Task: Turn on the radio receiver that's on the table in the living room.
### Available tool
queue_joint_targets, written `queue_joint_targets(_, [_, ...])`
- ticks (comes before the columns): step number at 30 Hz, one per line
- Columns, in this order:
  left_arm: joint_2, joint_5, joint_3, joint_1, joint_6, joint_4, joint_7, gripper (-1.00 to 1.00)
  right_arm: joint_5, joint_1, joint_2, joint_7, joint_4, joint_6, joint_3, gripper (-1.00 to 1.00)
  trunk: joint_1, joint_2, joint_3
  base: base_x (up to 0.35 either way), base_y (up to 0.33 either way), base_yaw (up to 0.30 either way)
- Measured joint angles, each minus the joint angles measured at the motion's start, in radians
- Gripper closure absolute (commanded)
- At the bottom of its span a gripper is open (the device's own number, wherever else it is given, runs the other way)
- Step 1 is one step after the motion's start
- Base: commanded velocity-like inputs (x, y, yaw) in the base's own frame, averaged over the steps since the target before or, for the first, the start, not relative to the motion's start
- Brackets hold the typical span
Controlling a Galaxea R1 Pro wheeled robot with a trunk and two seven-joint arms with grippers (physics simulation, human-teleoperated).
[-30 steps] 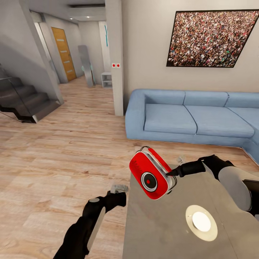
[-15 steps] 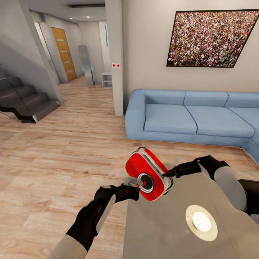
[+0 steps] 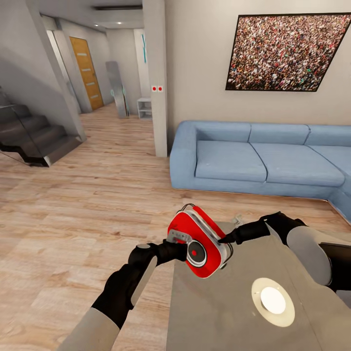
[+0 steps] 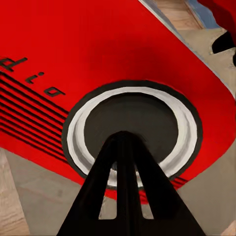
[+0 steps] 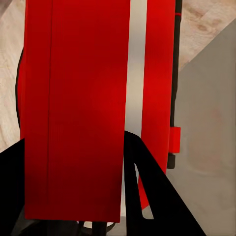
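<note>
The right gripper (image 3: 225, 240) is holding the radio receiver (image 3: 199, 240) tilted above the tabletop (image 3: 229, 312), jaws clamping it, so the left gripper (image 3: 181, 242), jaws together, is reaching its dial (image 4: 132, 135).

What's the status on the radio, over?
Right gripper shut on the radio receiver, held tilted above the table edge. Left gripper shut, fingertips at the black dial. Nothing in the way.

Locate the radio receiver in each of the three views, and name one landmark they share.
Head view: radio receiver, lower centre, held above the table edge.
Left wrist view: its red face and round dial close up.
Right wrist view: its red side with a white stripe.
Shared landmark: the grey table.
</note>
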Motion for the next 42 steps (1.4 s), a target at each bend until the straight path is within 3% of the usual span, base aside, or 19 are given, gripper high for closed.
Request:
queue_joint_targets(4, [0.0, 0.0, 0.009, -0.001, -0.066, 0.047, 0.03, 1.0, 0.0, 0.0, 0.0, 0.003, 0.0, 0.002, 0.003, 1.0, 0.0, 0.0, 0.0, 0.0, 0.0, 0.0])
queue_joint_targets(8, [0.0, 0.002, 0.01, -0.002, -0.078, 0.071, 0.033, 1.0, -0.002, 0.0, 0.003, 0.005, 0.0, 0.004, 0.001, 1.0, 0.0, 0.0, 0.0, 0.0, 0.0, 0.0])
queue_joint_targets(14, [0.0, 0.006, 0.009, -0.002, -0.103, 0.102, 0.03, 1.0, -0.005, 0.0, 0.034, 0.005, 0.0, 0.005, -0.002, 1.0, 0.0, 0.0, 0.0, 0.0, 0.0, 0.0])
queue_joint_targets(17, [0.0, 0.04, 0.008, -0.002, -0.142, 0.125, 0.028, 1.0, -0.006, 0.0, 0.052, 0.004, 0.008, 0.006, -0.002, 1.0, 0.0, 0.0, 0.0, 0.0, 0.0, 0.0])
queue_joint_targets(32, [0.0, 0.063, 0.007, -0.003, -0.151, 0.169, -0.003, 1.0, 0.001, 0.0, 0.067, -0.009, 0.016, 0.007, 0.033, 1.0, 0.0, 0.0, 0.0, 0.0, 0.0, 0.0])
queue_joint_targets(40, [0.0, 0.063, 0.007, -0.011, -0.155, 0.259, -0.009, 1.0, 0.001, 0.0, 0.067, -0.018, 0.016, 0.007, 0.044, 1.0, 0.0, 0.0, 0.0, 0.0, 0.0, 0.0])
queue_joint_targets(42, [0.0, 0.062, 0.008, -0.012, -0.183, 0.305, -0.008, 1.0, 0.001, 0.0, 0.067, -0.023, 0.016, 0.007, 0.042, 1.0, 0.0, 0.0, 0.0, 0.0, 0.0, 0.0])
